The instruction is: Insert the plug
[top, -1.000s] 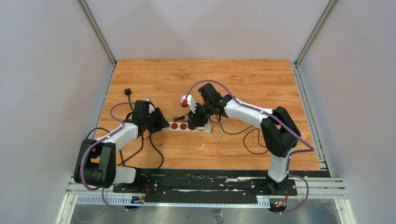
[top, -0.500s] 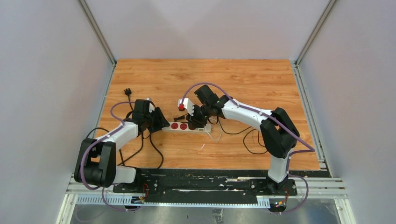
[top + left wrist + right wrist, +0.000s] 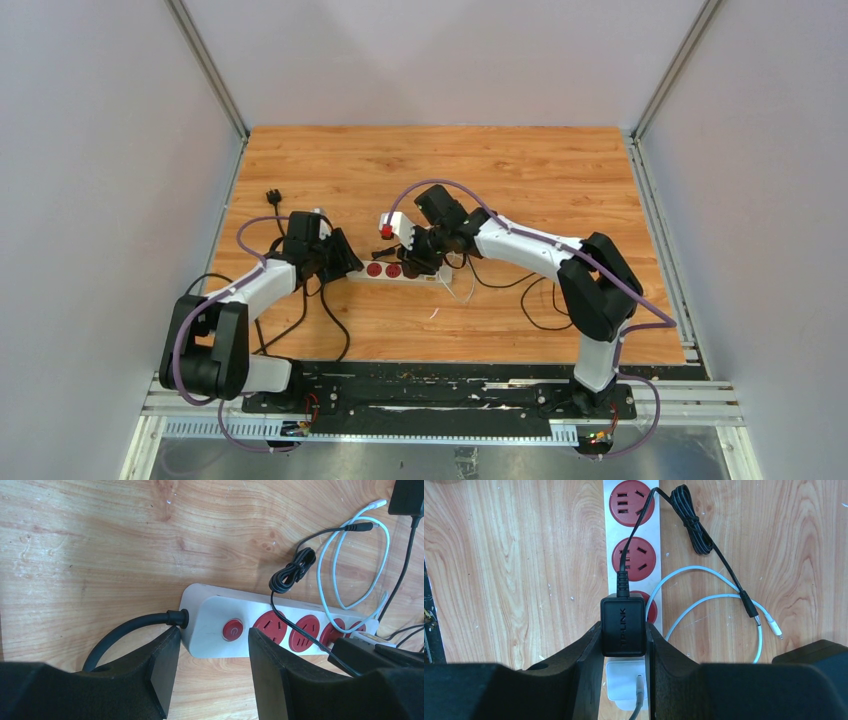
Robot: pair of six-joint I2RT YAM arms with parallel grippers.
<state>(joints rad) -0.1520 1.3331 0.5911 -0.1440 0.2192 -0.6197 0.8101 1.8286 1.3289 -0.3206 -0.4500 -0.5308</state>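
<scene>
The plug (image 3: 622,625), a black block with its maker's name printed on top, is clamped between the right fingers (image 3: 584,655), one pressed against each of its long sides. It sits over the third red socket (image 3: 652,611) of the white power strip (image 3: 632,532), covering most of it, so that only a sliver of red shows at one side. The pictures do not show whether its pins are already in the socket. A thin black cord (image 3: 636,530) leaves the front of the plug and crosses the two free sockets to a tied bundle (image 3: 691,517) lying on the bench (image 3: 500,170) just beside the strip. It then trails back to a small barrel tip (image 3: 749,607). A looped white cable (image 3: 704,600) lies beside that tip. Under the plug, between the same fingers, a white block (image 3: 621,685) with a grey lead is visible.

At the other end of the strip, the left fingers (image 3: 162,670) are spread wide and hold nothing. The end with the round red switch (image 3: 232,629) lies in the gap between them. One finger is close against the corner where the thick black mains cord (image 3: 130,630) enters, and the other hides part of the near edge by the first socket. I cannot tell whether either finger presses on the casing.

The strip lies crosswise on the bench between the two arms.
</scene>
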